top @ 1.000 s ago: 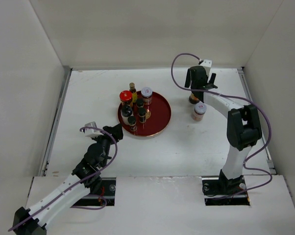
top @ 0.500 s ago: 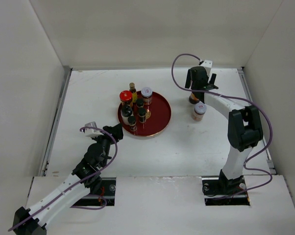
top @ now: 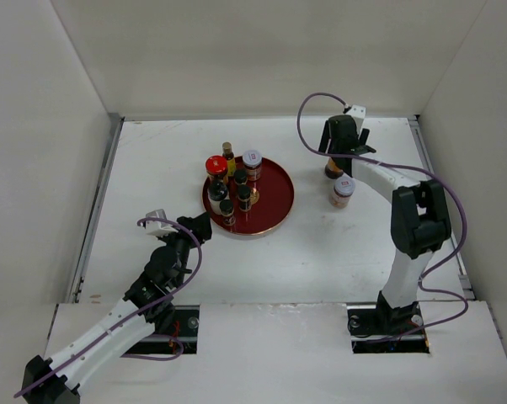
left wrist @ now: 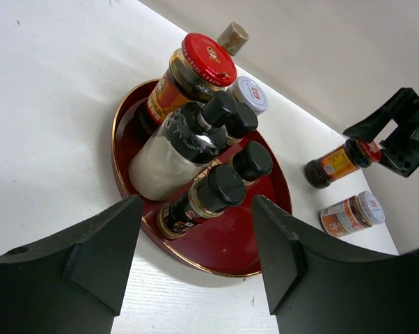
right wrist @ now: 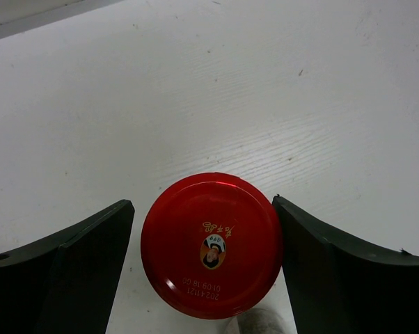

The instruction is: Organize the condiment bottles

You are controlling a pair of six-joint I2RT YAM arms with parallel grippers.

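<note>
The round red tray (top: 270,206) holds a red-capped amber jar (top: 216,166), a slim brown bottle (top: 228,152), a white-lidded jar (top: 252,160) and several small dark black-capped bottles (top: 243,195). A second red-capped amber jar (top: 332,172) stands on the table right of the tray. My right gripper (top: 341,148) is open above it, and its fingers flank the red cap (right wrist: 211,243). Another white-lidded jar (top: 343,193) stands just in front. My left gripper (top: 200,225) is open and empty at the tray's near left rim (left wrist: 195,261).
White walls enclose the table on the left, back and right. A clear shaker with white contents (left wrist: 169,152) stands among the bottles in the tray. The tray's right half (left wrist: 265,229) is bare.
My right gripper has crept slightly to the right over the red-capped jar. The left arm and the bottles have not moved.
</note>
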